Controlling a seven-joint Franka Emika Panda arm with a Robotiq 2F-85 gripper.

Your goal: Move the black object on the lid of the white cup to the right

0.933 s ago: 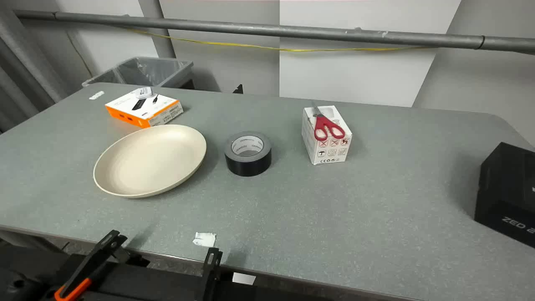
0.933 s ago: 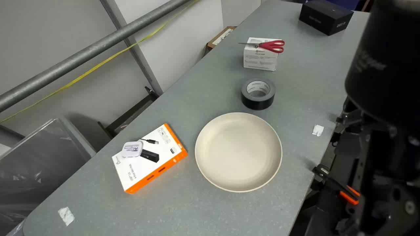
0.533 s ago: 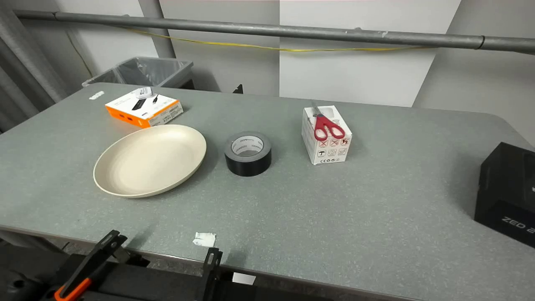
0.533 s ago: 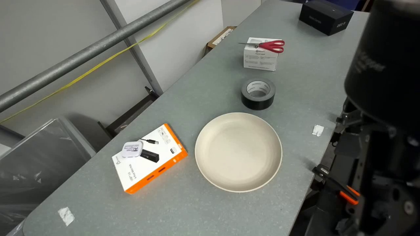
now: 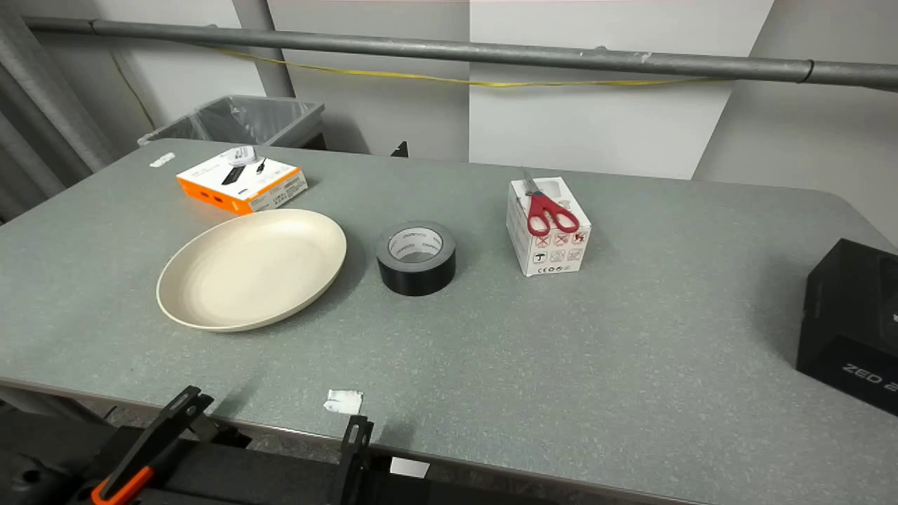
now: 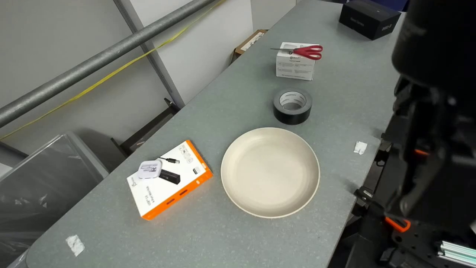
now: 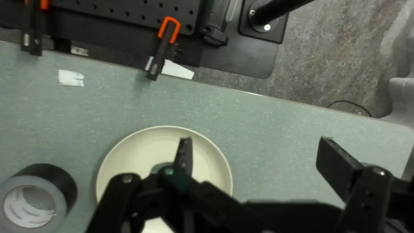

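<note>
The black roll of tape (image 5: pixel 417 282) lies flat on the grey table, its hollow centre facing up. It is beside the cream plate (image 5: pixel 245 273), apart from it. In the other views the tape (image 6: pixel 292 118) is just beyond the plate (image 6: pixel 270 173), and the tape (image 7: pixel 61 184) is at the lower left with the plate (image 7: pixel 161 136) between it and the gripper. My gripper (image 7: pixel 255 140) is open and empty, above the table with one finger over the plate. In an exterior view it is dark and blurred at the right edge (image 6: pixel 409 190). No white cup shows.
A white box (image 5: pixel 551 245) with red scissors (image 5: pixel 551 214) on top stands beyond the tape. A white-orange box (image 5: pixel 242 184) bears a small white case (image 6: pixel 149 169). A large black box (image 5: pixel 852 330) stands at the table's far end. Clamps (image 7: pixel 158 58) grip the table edge.
The arm and gripper have moved up in an exterior view, and a gripper finger now shows at the right there. The tape, plate and boxes have not moved.
</note>
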